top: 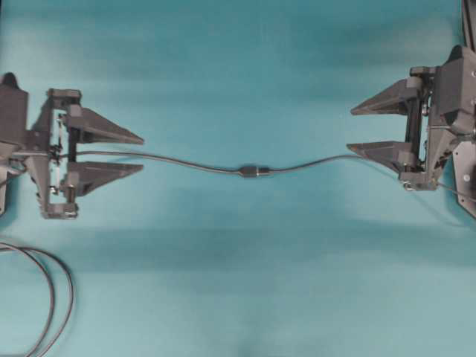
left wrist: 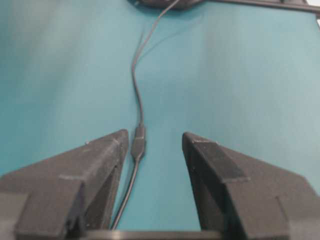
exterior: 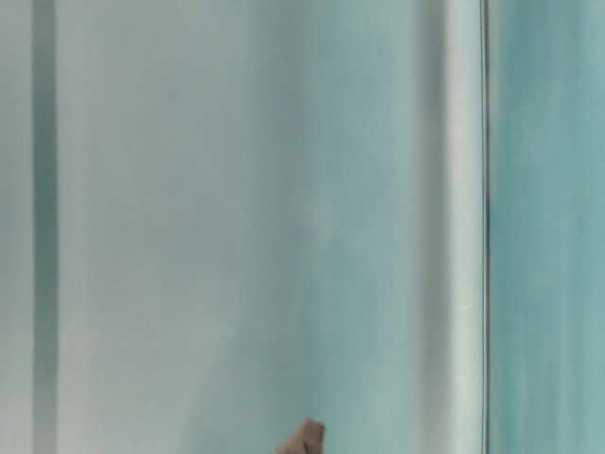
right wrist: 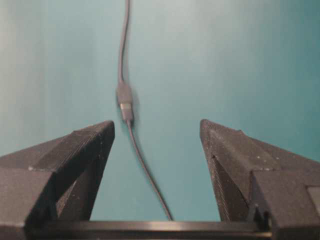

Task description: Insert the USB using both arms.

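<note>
Left gripper (left wrist: pixel 152 145): nearest the left wrist camera; its two fingers stand apart, holding nothing, the cable running between them on the table.
Right gripper (right wrist: pixel 157 132): jaws spread wide, empty; the cable passes between the fingers (right wrist: pixel 80 150) without touching either.
USB (top: pixel 262 171): lies on the teal table (top: pixel 238 67) midway between the two grippers, well apart from both; in the overhead view it is joined end to end with the socket (top: pixel 248 171), the two forming one dark lump in line.
Cable (top: pixel 171 158): thin and dark, running in a shallow wave from the left gripper's base across the middle to the right gripper's base.
Connector in right wrist view: the USB (right wrist: pixel 128 112) shows a paler tip seated against the darker socket (right wrist: pixel 123 93) beyond it.
Looped cable (top: pixel 52 297): double black curve at the lower left corner of the overhead view, apart from the arms.
Table-level view: blurred pale teal bands; only a small brownish tip at the bottom edge, too unclear to name.
</note>
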